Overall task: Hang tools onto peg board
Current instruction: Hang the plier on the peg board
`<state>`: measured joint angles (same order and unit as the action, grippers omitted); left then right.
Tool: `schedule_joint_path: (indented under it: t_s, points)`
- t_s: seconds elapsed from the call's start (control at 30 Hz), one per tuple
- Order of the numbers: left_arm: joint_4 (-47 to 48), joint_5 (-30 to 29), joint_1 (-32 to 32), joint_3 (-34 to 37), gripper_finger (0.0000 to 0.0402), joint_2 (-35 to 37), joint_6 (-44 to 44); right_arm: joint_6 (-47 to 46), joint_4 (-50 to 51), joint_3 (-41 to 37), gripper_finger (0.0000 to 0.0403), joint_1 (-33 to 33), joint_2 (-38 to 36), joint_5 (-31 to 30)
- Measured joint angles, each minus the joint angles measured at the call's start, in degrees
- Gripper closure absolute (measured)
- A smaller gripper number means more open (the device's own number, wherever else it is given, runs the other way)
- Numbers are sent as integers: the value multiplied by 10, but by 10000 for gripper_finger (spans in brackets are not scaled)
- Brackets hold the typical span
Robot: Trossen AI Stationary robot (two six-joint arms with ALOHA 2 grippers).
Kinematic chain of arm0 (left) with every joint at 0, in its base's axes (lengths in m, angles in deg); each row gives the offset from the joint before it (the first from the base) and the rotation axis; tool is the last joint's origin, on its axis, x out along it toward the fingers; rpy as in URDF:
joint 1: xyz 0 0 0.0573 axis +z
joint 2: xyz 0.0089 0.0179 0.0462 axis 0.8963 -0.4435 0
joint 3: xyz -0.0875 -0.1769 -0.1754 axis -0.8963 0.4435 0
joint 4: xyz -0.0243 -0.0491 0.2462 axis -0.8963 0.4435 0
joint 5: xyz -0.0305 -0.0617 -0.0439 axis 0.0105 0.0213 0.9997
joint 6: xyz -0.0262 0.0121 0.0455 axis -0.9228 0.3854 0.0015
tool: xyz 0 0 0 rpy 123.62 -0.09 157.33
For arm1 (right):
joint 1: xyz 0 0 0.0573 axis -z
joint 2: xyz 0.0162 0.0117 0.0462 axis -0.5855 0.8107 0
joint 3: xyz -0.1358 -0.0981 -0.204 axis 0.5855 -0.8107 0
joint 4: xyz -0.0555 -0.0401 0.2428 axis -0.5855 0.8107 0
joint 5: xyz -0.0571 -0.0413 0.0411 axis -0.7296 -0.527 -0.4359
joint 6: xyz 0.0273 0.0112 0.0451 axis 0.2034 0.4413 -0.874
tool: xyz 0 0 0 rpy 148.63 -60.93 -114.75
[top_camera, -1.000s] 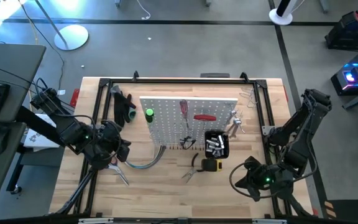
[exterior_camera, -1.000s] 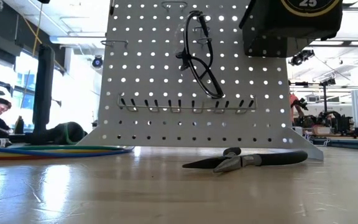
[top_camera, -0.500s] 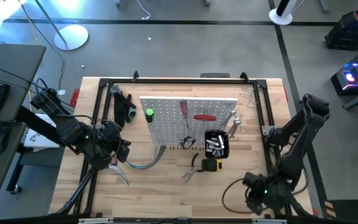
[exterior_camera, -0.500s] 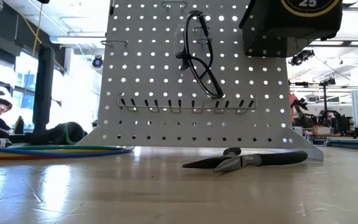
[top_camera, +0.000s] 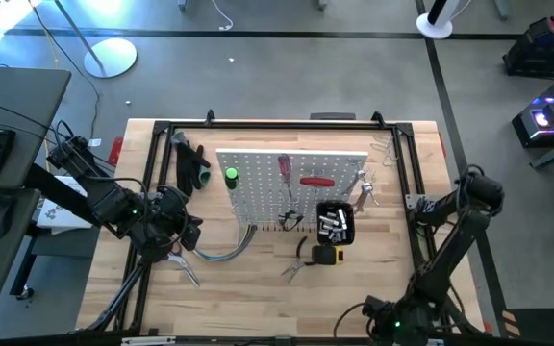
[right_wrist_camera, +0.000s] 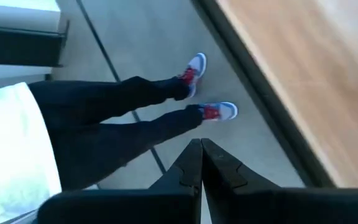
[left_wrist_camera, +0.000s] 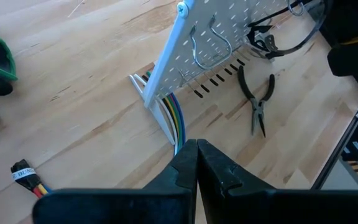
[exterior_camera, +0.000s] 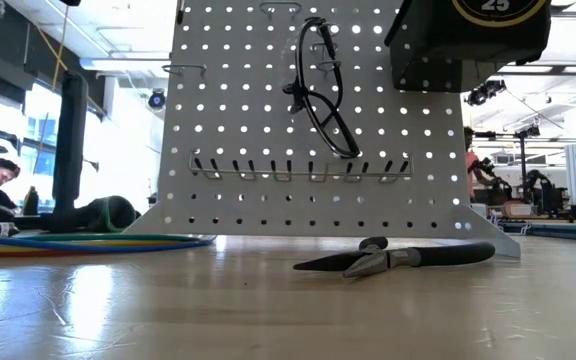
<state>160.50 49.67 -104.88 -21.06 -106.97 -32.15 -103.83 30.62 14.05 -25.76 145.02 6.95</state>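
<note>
The white peg board (top_camera: 291,183) stands tilted at the table's middle. On it hang a green-handled screwdriver (top_camera: 231,175), a red-handled screwdriver (top_camera: 283,168), a red-handled tool (top_camera: 315,180), silver wrenches (top_camera: 364,189) and black-framed safety glasses, beside the black bin (top_camera: 335,222). Black-handled pliers (top_camera: 297,259) lie on the table before the board, and a yellow tape measure hangs above the table by the black bin. My left gripper (left_wrist_camera: 196,149) is shut and empty, left of the board (top_camera: 190,234). My right gripper (right_wrist_camera: 201,149) is shut and empty at the table's near edge (top_camera: 373,317).
A curved bundle of coloured cables (top_camera: 221,253) lies at the board's near left corner. A black and green glove (top_camera: 195,165) lies at the far left. A black metal frame (top_camera: 407,163) rims the table. A person's legs (right_wrist_camera: 123,118) stand on the floor beyond the near edge.
My right arm has swung toward the table's near edge, carrying its shut gripper from the near right part of the table to the near edge. My left arm and the tools have kept still.
</note>
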Motion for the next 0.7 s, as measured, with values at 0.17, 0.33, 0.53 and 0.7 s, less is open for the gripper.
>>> schedule_joint_path:
  t_s: [0.17, 0.33, 0.53, 0.7]
  points:
    - [0, 0, 0, 0, 401, 0, 0, -3, -54, 0, 403, 0, 33, 0]
    - [0, 0, 0, 0, 401, 0, 0, -3, -71, 0, 403, 1, 43, 0]
    - [0, -1, 0, 0, 401, 0, 0, -3, -70, 0, 403, 1, 43, 0]
    - [0, -7, 0, 0, 401, 0, 0, -3, -68, 0, 403, 1, 43, -7]
